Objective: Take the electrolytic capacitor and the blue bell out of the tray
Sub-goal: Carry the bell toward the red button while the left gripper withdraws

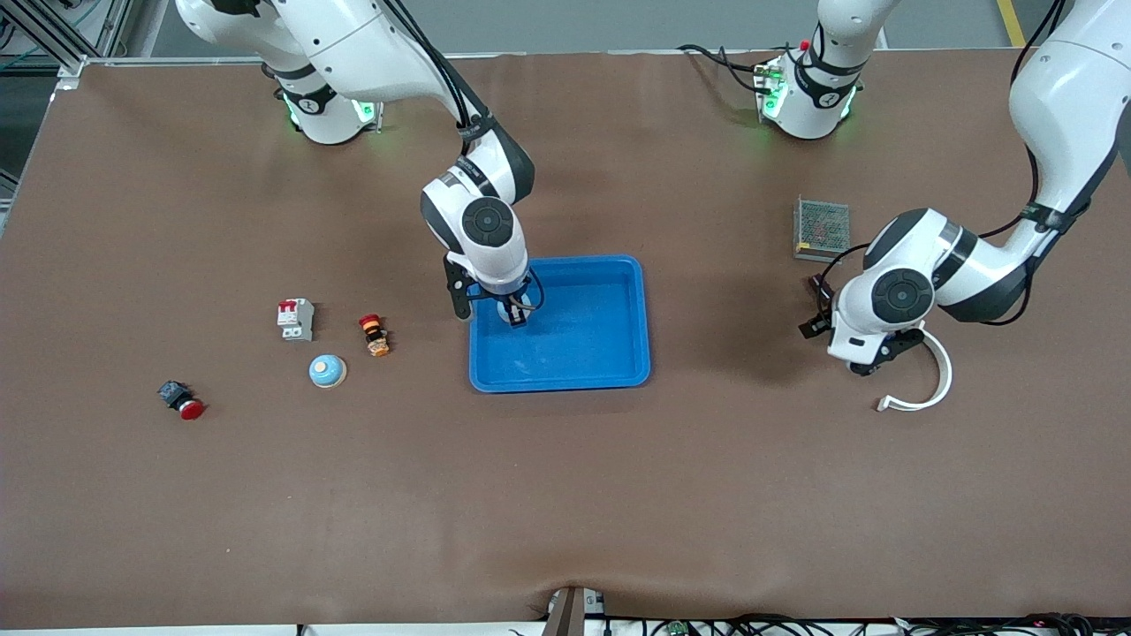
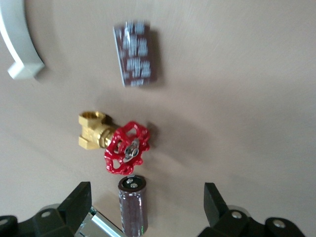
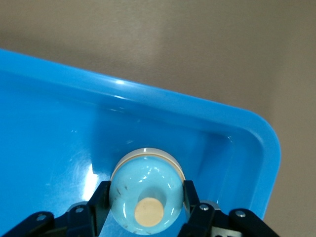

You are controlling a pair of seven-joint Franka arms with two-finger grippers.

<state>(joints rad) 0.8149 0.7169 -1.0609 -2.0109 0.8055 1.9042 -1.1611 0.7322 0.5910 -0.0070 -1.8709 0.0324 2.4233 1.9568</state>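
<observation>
My right gripper (image 1: 517, 314) is low inside the blue tray (image 1: 632, 318), near the tray corner toward the right arm's base. It is shut on a light blue bell (image 3: 146, 190) with a tan button on top; its fingers (image 3: 101, 197) press both sides of the bell. My left gripper (image 1: 864, 364) hangs over the table at the left arm's end with its jaws wide apart. In the left wrist view a dark cylindrical capacitor (image 2: 132, 205) lies on the table between the open fingers (image 2: 79, 202), untouched. The capacitor is hidden under the arm in the front view.
A brass valve with a red handwheel (image 2: 127, 148) lies close to the capacitor. A metal mesh box (image 1: 822, 228) and a white curved part (image 1: 929, 389) lie nearby. A second blue bell (image 1: 327, 371), a breaker (image 1: 296, 318), an orange switch (image 1: 375, 334) and a red push-button (image 1: 181, 399) lie toward the right arm's end.
</observation>
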